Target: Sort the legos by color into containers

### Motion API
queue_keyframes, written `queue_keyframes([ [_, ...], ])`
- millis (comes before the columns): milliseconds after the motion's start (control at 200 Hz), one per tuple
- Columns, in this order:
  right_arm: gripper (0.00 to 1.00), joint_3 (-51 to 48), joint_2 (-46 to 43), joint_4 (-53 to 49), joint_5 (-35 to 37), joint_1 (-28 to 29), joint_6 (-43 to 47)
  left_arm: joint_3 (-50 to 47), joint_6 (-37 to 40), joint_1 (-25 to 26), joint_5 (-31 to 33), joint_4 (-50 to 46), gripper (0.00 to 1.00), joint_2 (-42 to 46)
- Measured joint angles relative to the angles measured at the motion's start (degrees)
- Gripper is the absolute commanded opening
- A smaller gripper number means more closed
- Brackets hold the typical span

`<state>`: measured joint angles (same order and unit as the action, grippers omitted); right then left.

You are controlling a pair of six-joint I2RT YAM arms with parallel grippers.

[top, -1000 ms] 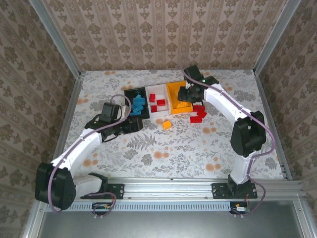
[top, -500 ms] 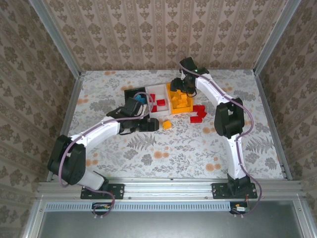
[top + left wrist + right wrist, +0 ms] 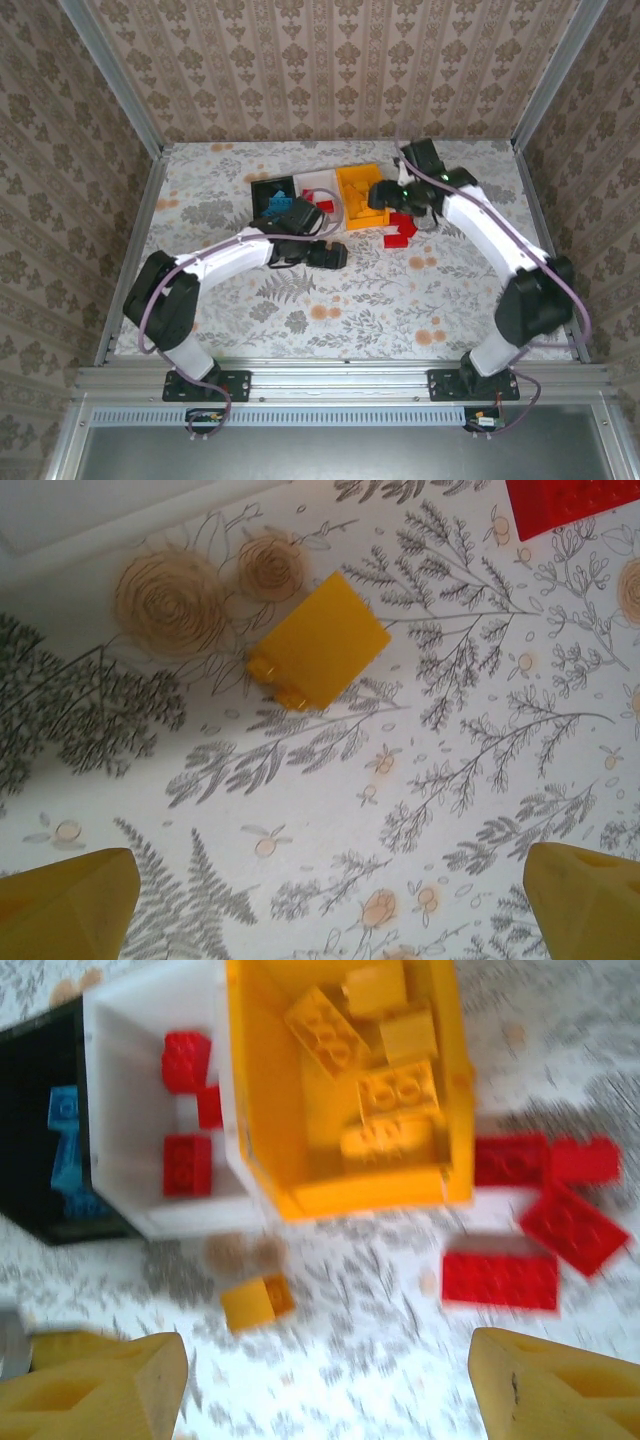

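Both pairs of jaws stand wide open, empty. At twelve o'clock from the left jaws, one orange brick (image 3: 318, 640) lies loose on the bench (image 3: 450, 810). Four red bricks (image 3: 500, 1278) wait at three o'clock of the orange bin (image 3: 252, 1110). Blue bricks (image 3: 65, 1108) look sorted.

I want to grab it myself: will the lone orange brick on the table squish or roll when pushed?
The orange brick looks like hard moulded plastic, so probably stiff and light. Its flat, boxy faces suggest sliding, not rolling.

Lab test booth, aluminium frame (image 3: 340, 371), wallpapered panels (image 3: 330, 70), floral tabletop (image 3: 350, 310)
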<state>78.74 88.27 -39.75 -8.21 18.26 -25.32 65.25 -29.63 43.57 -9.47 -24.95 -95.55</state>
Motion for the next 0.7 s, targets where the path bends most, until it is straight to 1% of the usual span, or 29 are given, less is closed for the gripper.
queue_keyframes([
  [115, 0.74, -10.08, -9.9, 0.26, 0.02, 0.0, -0.39, 3.76, -0.28, 0.76, 1.7, -0.24, 1.0, -4.31],
  [250, 0.73, -17.4, -15.87, 0.24, 0.0, 0.0, -0.57, 8.9, -0.37, 1.33, 3.34, -1.95, 1.0, -10.43],
  [350, 0.72, -19.87, -17.42, 0.22, -0.24, 0.0, -0.59, 12.28, 0.11, 1.46, 4.83, -3.02, 1.0, -14.95],
  [530, 0.72, -20.31, -17.66, 0.31, -1.36, 0.0, -0.52, 15.65, 2.27, 1.46, 6.32, -4.5, 0.99, -19.32],
  [700, 0.72, -20.31, -17.57, 0.31, -1.55, -0.02, -0.26, 18.27, 4.46, 1.46, 6.51, -4.96, 0.93, -22.25],
])
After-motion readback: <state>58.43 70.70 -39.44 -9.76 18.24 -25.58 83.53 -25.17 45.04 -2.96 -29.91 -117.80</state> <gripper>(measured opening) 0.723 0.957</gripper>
